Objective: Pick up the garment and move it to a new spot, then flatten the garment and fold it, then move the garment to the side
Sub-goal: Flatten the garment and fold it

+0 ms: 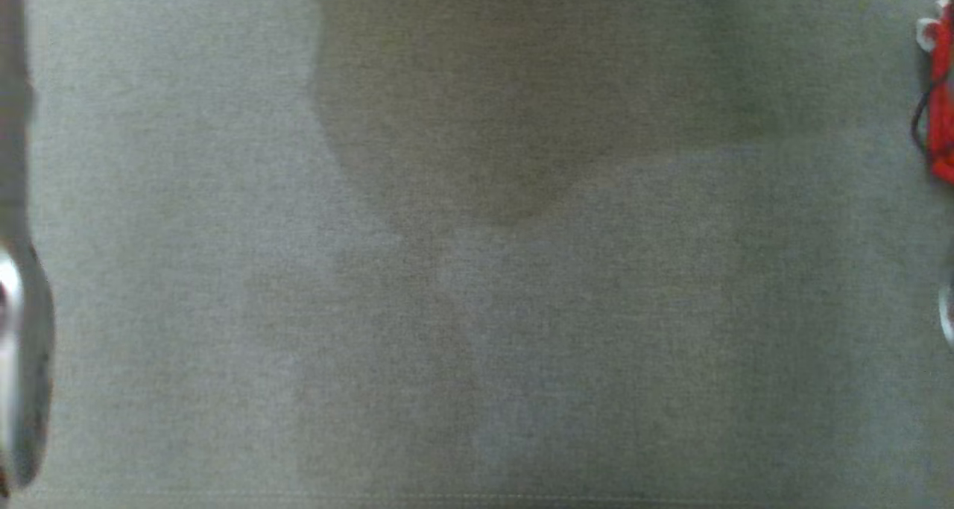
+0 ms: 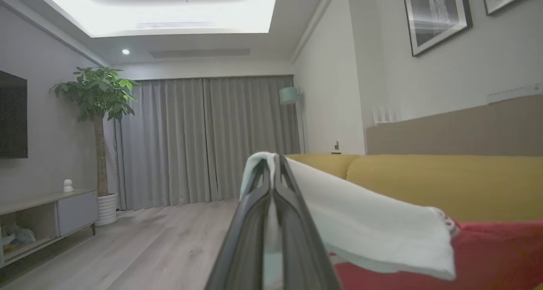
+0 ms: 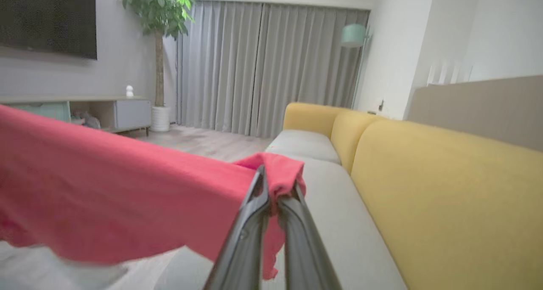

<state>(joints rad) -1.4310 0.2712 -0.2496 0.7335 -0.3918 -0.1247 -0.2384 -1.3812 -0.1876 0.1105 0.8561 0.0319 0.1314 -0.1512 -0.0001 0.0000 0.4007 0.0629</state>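
Pinching the garment (image 3: 106, 188) between closed jaws, the left gripper (image 2: 274, 162) is holding its pale edge and the right gripper (image 3: 276, 181) its red corner, cloth stretching beside each. Pickup seems done; placing, flattening and folding are pending.
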